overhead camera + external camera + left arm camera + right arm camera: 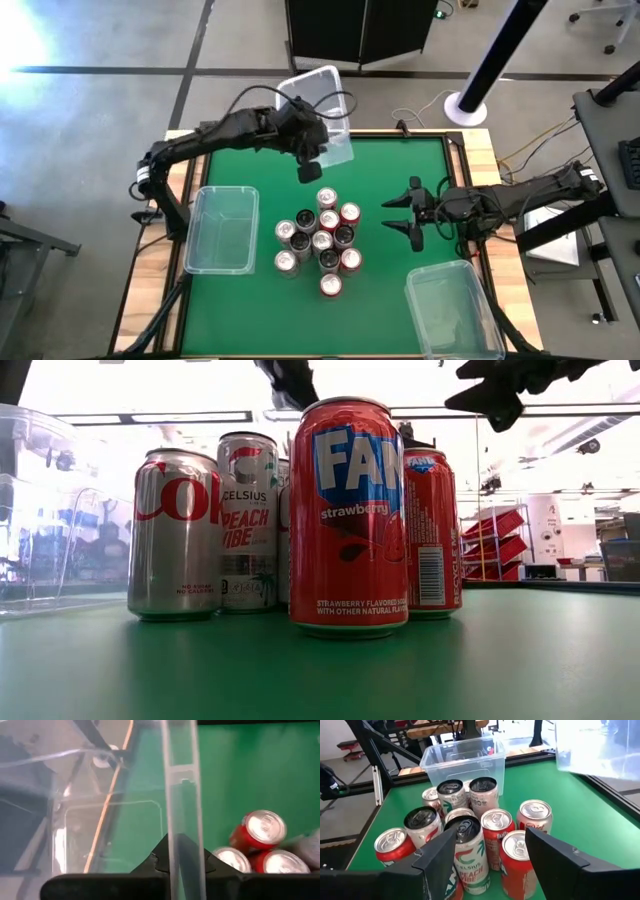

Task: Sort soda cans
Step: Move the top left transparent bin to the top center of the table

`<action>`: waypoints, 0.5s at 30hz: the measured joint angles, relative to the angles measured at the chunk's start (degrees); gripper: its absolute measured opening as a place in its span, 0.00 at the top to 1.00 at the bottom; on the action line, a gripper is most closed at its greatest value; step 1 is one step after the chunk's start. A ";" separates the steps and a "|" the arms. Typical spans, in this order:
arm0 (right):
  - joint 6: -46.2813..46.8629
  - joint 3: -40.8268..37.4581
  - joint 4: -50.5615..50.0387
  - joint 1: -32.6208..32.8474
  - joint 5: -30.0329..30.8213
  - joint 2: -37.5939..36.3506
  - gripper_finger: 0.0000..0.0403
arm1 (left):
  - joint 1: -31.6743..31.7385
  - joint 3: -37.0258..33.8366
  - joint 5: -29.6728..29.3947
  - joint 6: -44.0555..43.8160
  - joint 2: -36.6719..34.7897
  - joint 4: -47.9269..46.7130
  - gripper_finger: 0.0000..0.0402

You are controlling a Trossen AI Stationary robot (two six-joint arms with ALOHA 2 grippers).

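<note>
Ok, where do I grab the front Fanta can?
Take the Fanta can around its upright body, mid-height, coming from the table's near edge: that side and both flanks look bare, other cans crowd behind. The open right claw is free; the left claw holds a clear bin.

The small cylindrical metal soda cans [321,243] had glossy printed bodies and shiny silver or black tops. The clear rectangular plastic bins [220,229] looked smooth and transparent. The table's green surface [390,175] was matt, with pale wooden edges [483,150].
</note>
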 joint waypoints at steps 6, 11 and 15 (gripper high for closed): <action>0.13 0.04 -2.33 0.00 1.58 -0.65 0.39 | 0.73 -3.16 0.02 0.68 5.09 0.98 1.00; -0.03 0.04 -2.79 0.00 2.85 -0.29 0.38 | 0.77 -3.17 1.25 1.68 9.39 1.12 1.00; -0.84 0.04 -2.83 0.00 2.90 0.11 0.39 | 1.21 -2.92 5.77 2.08 12.82 1.29 1.00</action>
